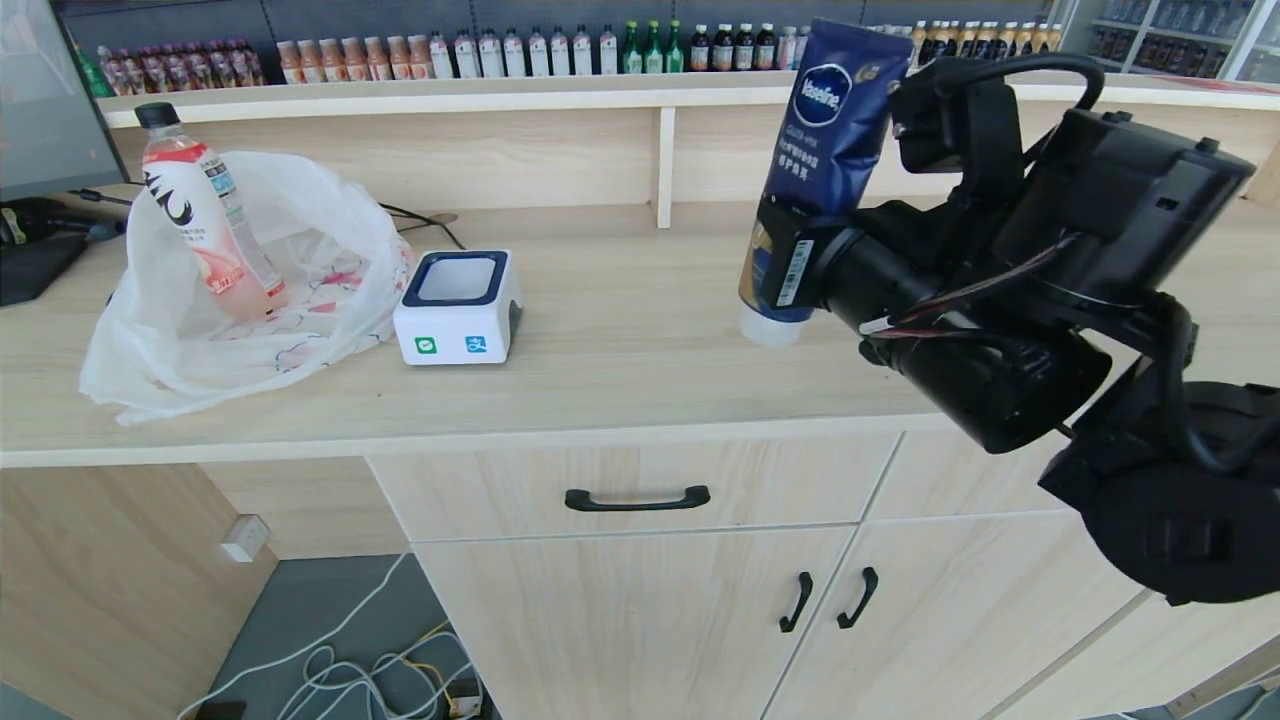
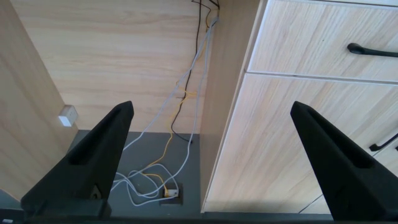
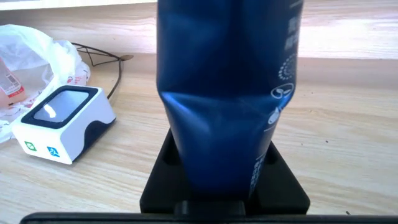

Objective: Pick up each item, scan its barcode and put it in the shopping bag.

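I have a wide bare lane of worktop (image 1: 640, 340) through the middle of the head view, from the tube (image 1: 825, 150) at upper right across to the scanner (image 1: 458, 305) left of centre; nothing stands in it. Left of the scanner the shopping bag (image 1: 330, 240) slumps open just beside it, whether touching I cannot tell, with a bottle (image 1: 200, 200) leaning inside at upper left. Along the top a raised shelf (image 1: 400, 100) with an upright divider (image 1: 661, 165) closes the back, and a cable (image 1: 405, 213) trails behind the scanner.
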You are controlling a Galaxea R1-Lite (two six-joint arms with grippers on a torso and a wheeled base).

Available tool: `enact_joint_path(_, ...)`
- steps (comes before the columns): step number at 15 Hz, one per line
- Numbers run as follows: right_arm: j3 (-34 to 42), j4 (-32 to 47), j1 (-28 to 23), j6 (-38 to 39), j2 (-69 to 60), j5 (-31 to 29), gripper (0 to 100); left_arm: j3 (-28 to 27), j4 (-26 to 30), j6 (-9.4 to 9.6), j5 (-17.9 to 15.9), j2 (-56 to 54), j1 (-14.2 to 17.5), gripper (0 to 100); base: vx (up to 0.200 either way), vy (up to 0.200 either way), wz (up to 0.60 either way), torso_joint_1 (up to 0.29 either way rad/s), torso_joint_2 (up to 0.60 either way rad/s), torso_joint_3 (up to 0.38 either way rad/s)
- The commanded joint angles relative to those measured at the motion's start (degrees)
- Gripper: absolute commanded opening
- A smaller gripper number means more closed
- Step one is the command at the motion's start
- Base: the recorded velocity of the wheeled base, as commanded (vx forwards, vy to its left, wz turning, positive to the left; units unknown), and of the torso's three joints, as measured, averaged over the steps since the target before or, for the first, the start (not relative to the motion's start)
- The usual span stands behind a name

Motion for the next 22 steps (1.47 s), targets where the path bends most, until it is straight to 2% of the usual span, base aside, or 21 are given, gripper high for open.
enact_joint_path(1,5.8,-3.7,0.2,0.0,-4.7,0.1,0,0.0,0.0,-0.04,0.0,0.0,0.0,100,0.0,0.0,0.0,0.0,0.0,0.0)
enact_joint_path(3,9.1,-5.5,0.9,-0.1,-6.9,0.1,0,0.0,0.0,-0.04,0.0,0.0,0.0,100,0.0,0.0,0.0,0.0,0.0,0.0)
enact_joint_path(6,18.6,-6.5,3.8,0.0,-14.4,0.1,0,0.0,0.0,-0.04,0.0,0.0,0.0,100,0.0,0.0,0.0,0.0,0.0,0.0)
enact_joint_path(10,27.2,-6.5,8.8,0.0,-21.4,0.0,0,0.0,0.0,-0.04,0.0,0.0,0.0,100,0.0,0.0,0.0,0.0,0.0,0.0)
enact_joint_path(14,36.1,-8.4,8.9,0.1,-26.7,0.1,0,0.0,0.0,-0.04,0.0,0.0,0.0,100,0.0,0.0,0.0,0.0,0.0,0.0)
enact_joint_path(19,37.1,-9.4,9.6,-0.1,-27.4,0.1,0,0.0,0.0,-0.04,0.0,0.0,0.0,100,0.0,0.0,0.0,0.0,0.0,0.0)
enact_joint_path(22,36.8,-9.3,13.9,-2.0,-25.8,0.1,0,0.0,0.0,-0.04,0.0,0.0,0.0,100,0.0,0.0,0.0,0.0,0.0,0.0)
